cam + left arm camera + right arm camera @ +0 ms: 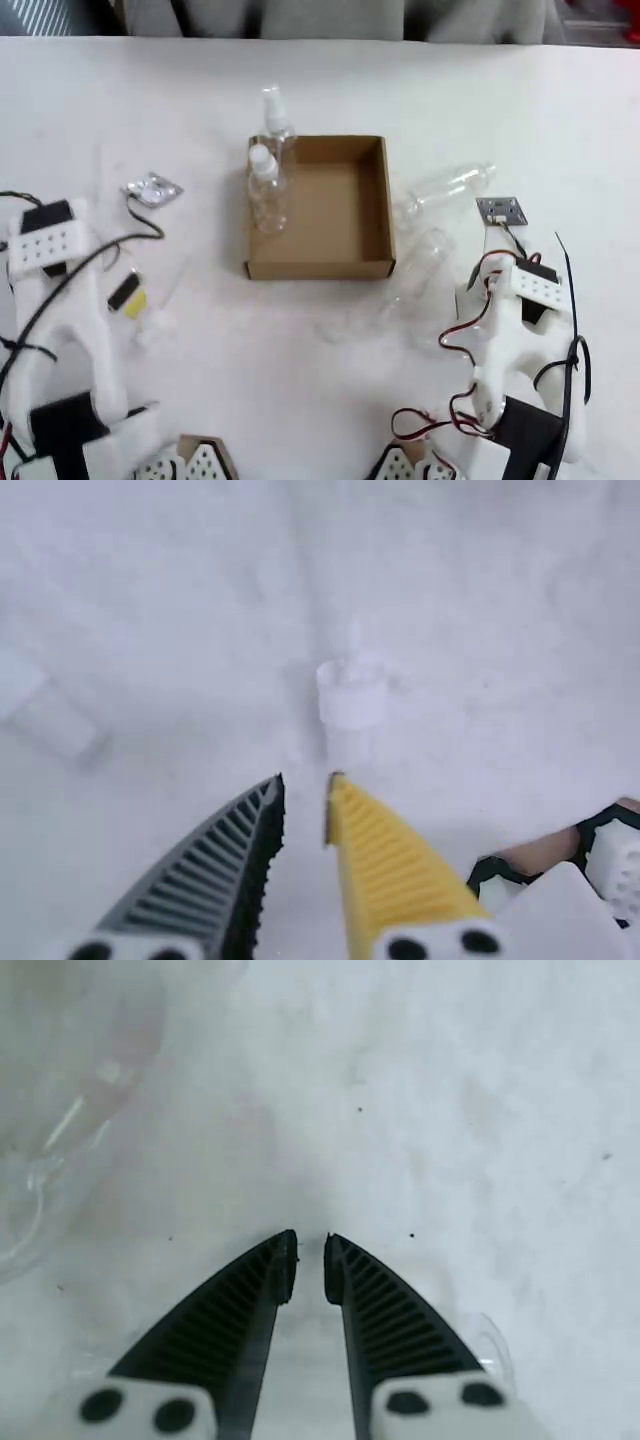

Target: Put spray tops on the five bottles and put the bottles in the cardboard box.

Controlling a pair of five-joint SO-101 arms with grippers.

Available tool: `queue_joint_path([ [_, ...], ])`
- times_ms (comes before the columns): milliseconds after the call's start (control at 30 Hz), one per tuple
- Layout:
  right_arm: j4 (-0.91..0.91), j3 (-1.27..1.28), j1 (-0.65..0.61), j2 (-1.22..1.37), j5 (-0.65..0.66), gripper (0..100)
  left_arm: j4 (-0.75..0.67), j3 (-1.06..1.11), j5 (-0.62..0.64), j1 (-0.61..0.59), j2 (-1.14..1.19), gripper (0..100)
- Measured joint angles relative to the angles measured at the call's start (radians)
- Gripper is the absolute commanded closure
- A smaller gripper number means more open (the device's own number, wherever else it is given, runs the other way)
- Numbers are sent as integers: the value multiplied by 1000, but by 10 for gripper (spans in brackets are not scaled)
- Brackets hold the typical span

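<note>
A cardboard box [330, 215] stands open at the table's middle. One clear bottle with a white spray top [267, 190] lies inside along its left wall. A second topped bottle [275, 118] stands in the box's far left corner. Three clear bottles without tops lie right of the box [450, 186], [428, 252], [372, 312]. A loose white spray top [352, 695] [155, 325] lies just ahead of my left gripper [305, 785] [127, 291], whose grey and yellow fingers are nearly together and hold nothing. My right gripper [310, 1250] is shut and empty over bare table, beside a clear bottle [70, 1110].
The table is white. Another white piece [40, 712] lies off to the side of the left gripper. Cables run along both arms. The right arm [525, 300] sits near the bare bottles. Open room lies in front of the box.
</note>
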Motion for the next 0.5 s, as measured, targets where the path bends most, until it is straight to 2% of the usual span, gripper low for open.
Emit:
queue_joint_path([
  [133,0,0,0,0,0,964,-46,215,-3,92,-195,979],
  [300,0,0,0,0,0,964,-71,470,-3,264,-423,979],
  [400,0,0,0,0,0,964,-127,574,77,370,-456,979],
  [500,0,0,0,0,0,964,-213,644,169,388,-465,979],
])
